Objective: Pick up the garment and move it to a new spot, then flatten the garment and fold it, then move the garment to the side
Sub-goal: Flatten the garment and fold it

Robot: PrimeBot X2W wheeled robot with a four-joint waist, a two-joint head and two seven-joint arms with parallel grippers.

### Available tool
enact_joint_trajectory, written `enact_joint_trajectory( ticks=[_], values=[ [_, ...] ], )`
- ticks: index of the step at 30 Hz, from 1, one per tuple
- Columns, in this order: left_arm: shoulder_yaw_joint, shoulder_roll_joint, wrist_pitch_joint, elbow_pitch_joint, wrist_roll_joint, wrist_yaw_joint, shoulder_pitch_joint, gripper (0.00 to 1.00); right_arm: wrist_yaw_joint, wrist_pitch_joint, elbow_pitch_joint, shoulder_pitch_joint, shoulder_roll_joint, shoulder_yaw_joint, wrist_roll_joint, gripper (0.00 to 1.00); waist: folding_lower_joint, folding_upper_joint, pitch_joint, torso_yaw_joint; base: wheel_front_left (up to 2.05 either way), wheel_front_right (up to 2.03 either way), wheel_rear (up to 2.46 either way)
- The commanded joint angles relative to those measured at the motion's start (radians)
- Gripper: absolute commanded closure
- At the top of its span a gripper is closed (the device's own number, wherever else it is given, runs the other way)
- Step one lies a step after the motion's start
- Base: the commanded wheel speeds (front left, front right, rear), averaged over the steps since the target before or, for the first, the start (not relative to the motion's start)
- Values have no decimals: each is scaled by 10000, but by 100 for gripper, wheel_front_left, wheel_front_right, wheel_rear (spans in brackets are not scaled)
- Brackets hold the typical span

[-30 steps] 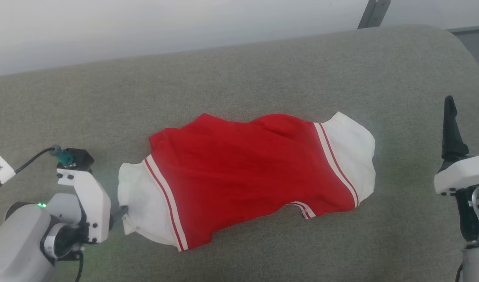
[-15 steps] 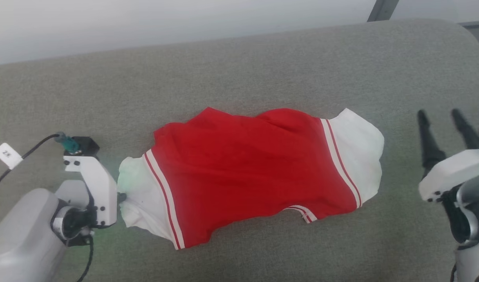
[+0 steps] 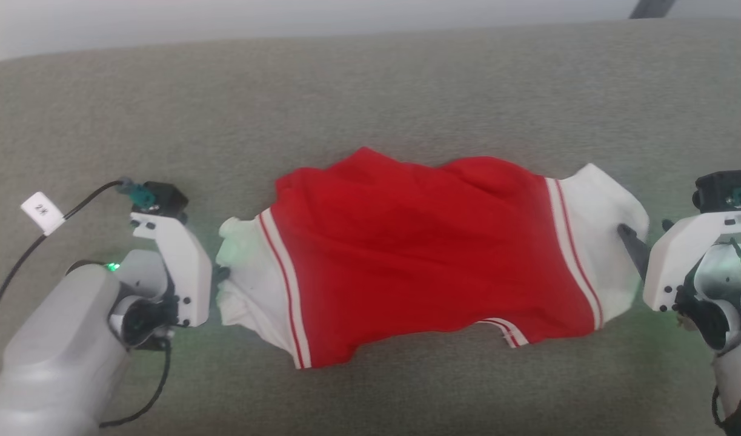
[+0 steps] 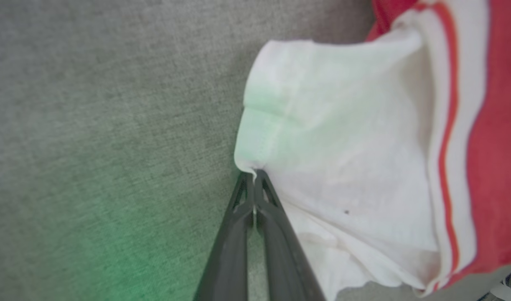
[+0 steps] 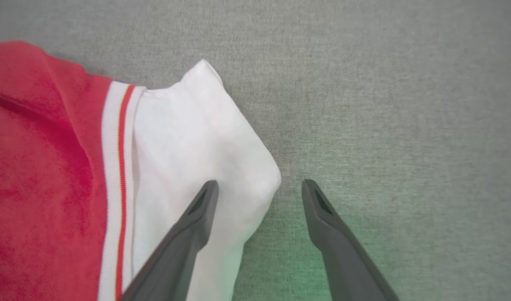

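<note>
— Garment (image 3: pixel 431 254) position, please?

— It lay spread across the middle of the grey fabric surface (image 3: pixel 370 91), its long axis running from 9 to 3 o'clock in the head view. The body was bright red. It had one white sleeve (image 3: pixel 249 284) at the 9 o'clock end and another white sleeve (image 3: pixel 600 212) at the 3 o'clock end, each bordered by thin red-and-white stripes. A few wrinkles showed along the red part's 12 o'clock edge.

— And the left hand (image 4: pixel 254 173)?

— At the garment's 9 o'clock end. Its two dark fingers (image 4: pixel 234 234) were pressed together, pinching the outer edge of the white sleeve there, and the cloth puckered at the tips.

— The right hand (image 5: pixel 260 184)?

— At the 3 o'clock end, with its fingers spread wide and nothing clamped. In the right wrist view one finger lay over the white sleeve and the other over bare grey fabric, with the sleeve's edge between them. Whether either touched the cloth, I couldn't tell.

— Anything else?

— A small white tag (image 3: pixel 42 213) sat at about 10 o'clock of the left hand. A green glow tinted the cloth and the fabric near both hands.
</note>
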Motion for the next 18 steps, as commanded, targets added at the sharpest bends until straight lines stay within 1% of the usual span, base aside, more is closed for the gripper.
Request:
enact_joint_trajectory(
  ticks=[1,6,7,8,10,11,13,18],
  values=[
    [-233,-210,-32,278,137,13,138,100,-14,208,277,-175,-87,111,106,0,0,-1,109,179,0,0,0],
    [-419,-415,-143,394,225,-93,-32,100,-15,902,1471,-670,-292,249,176,0,0,-1,199,472,0,0,0],
    [-443,-442,-169,418,234,-103,-46,100,-14,1011,1677,-743,-288,300,234,18,0,-1,205,512,0,0,0],
    [-445,-468,-194,449,217,-107,-65,100,-14,1123,1831,-794,-316,400,255,100,0,-1,207,550,0,0,0],
    [-457,-481,-203,483,194,-119,-96,100,-14,1210,1957,-849,-370,540,253,100,0,-1,205,580,0,0,0],
    [-447,-418,-255,554,205,-141,-165,100,-17,1169,2129,-987,-471,536,298,100,0,-1,184,624,0,0,0],
    [-409,-319,-377,576,263,-134,-272,100,-17,1135,2135,-1116,-462,575,493,100,0,-1,96,652,0,0,0],
    [-277,26,-357,108,348,-175,-763,100,-14,975,1534,-1528,-539,698,1119,100,0,-1,-306,665,0,0,0]
  ],
)
